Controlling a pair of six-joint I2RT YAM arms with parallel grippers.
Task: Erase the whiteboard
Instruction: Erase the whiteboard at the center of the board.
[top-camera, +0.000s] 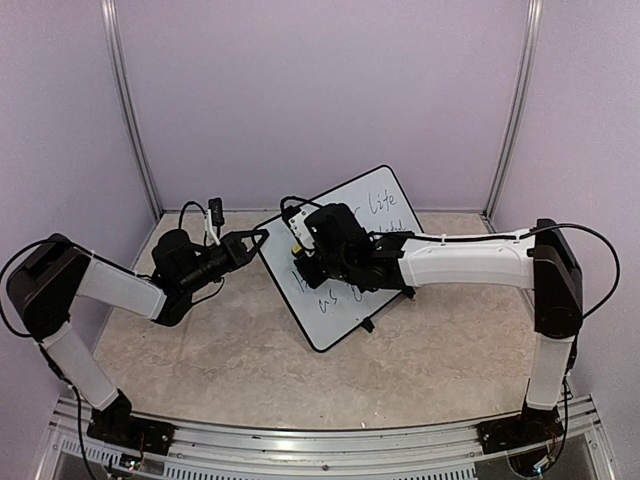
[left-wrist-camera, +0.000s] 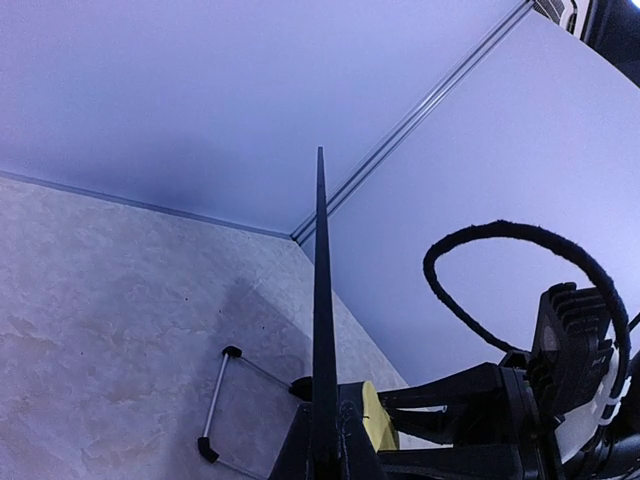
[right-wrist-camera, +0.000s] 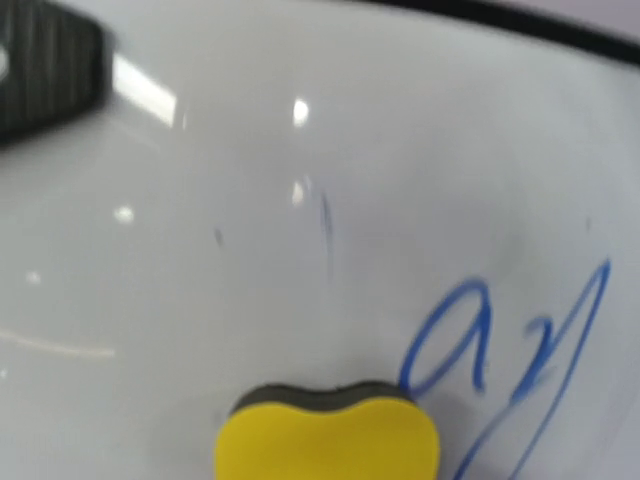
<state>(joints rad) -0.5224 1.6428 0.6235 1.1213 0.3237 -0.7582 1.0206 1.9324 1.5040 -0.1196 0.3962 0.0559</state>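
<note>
Whiteboard (top-camera: 340, 310) on beige tabletop (top-camera: 200, 350), lilac walls (top-camera: 320, 90); left jaws clamped on its edge, right jaws on sponge (right-wrist-camera: 328, 440).

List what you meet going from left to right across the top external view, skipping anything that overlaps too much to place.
In order: left arm's elbow → left arm's jaws, closed on the board's edge → whiteboard → right arm's white forearm → right arm's elbow.

Propped whiteboard (top-camera: 372, 210) blocks the middle; open table (top-camera: 220, 350) flanks it.
</note>
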